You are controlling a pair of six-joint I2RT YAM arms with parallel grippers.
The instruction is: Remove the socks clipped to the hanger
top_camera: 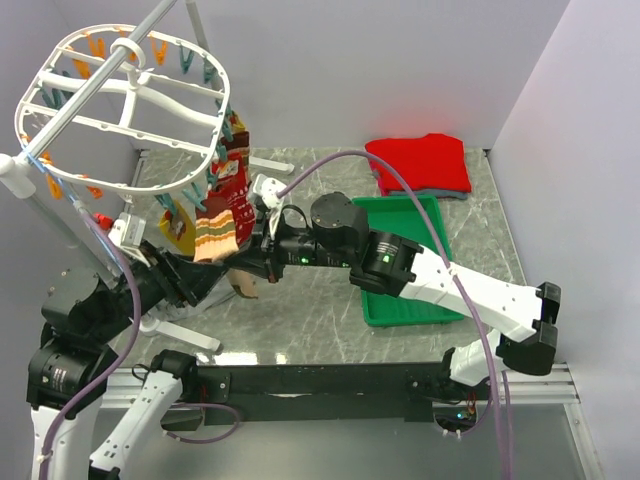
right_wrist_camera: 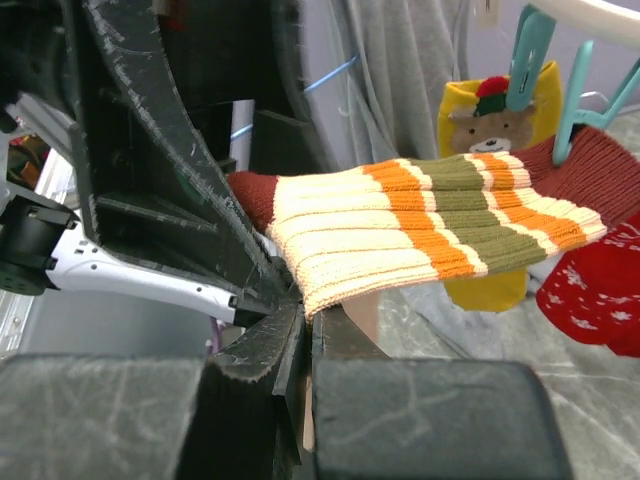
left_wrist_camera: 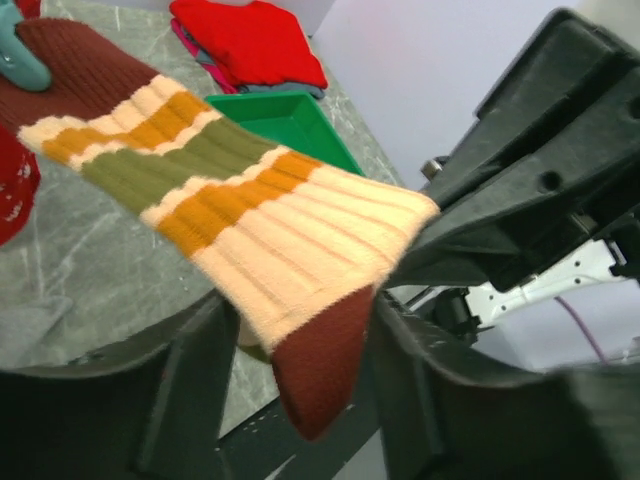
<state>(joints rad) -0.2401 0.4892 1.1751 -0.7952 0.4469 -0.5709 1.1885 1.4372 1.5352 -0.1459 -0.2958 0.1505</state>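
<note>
The white oval hanger hangs at the upper left with orange and teal clips on its rim. A striped sock (cream, orange, olive, brown) hangs from a teal clip on its right rim. My right gripper is shut on the sock's cream edge. My left gripper is open, and the sock's brown toe hangs between its fingers. A mustard-yellow bear sock and a red patterned sock stay clipped beside it.
A green tray lies right of centre, partly under my right arm. A folded red garment lies at the back. The hanger's white stand foot rests on the marble top. Walls close in left and right.
</note>
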